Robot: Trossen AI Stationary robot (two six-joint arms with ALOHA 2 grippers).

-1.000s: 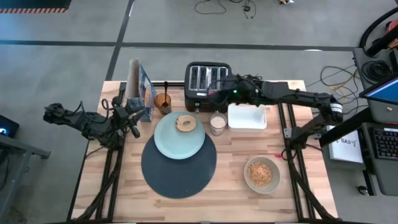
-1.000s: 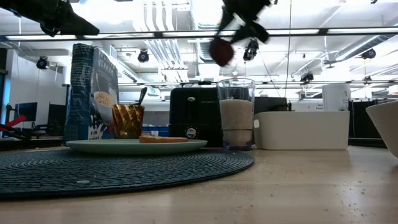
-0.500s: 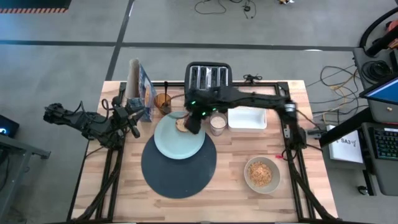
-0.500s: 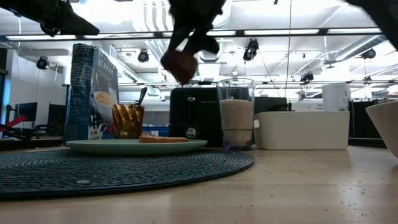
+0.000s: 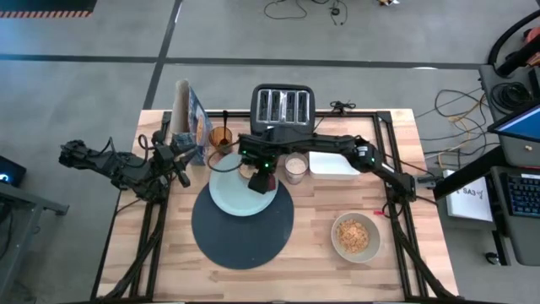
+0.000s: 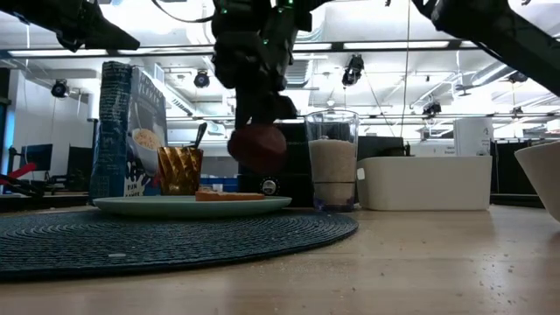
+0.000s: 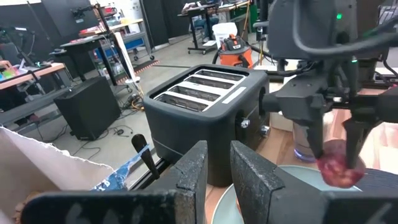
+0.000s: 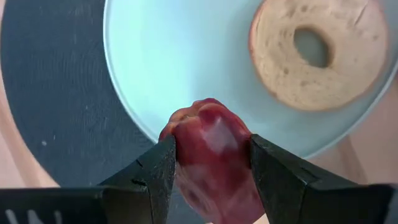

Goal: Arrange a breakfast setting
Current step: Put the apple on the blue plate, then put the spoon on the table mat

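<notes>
- Small dark-red fruit pinched between the two fingers of the right gripper, hanging above the pale mint plate near centre frame in the high view; clear of the plate surface in the low view.
- Bagel lying flat on the plate, toward its upper edge in the high view, apart from the fruit.
- Plate resting on the upper part of the round dark-blue placemat, centre of the counter.
- Beige bowl at lower right of the high view, filled with pale cereal, well apart from the plate.
- Small milk glass upright just right of the plate, mostly full of a white fill.
- White rectangular tray right of the glass; black four-slot toaster above the plate at upper centre.
- Amber cup with a dark handle poking out, beside an upright cereal box at upper left.
- Left gripper parked at the left edge of the high view, fingers nearly together with a thin gap, grasping nothing.
</notes>
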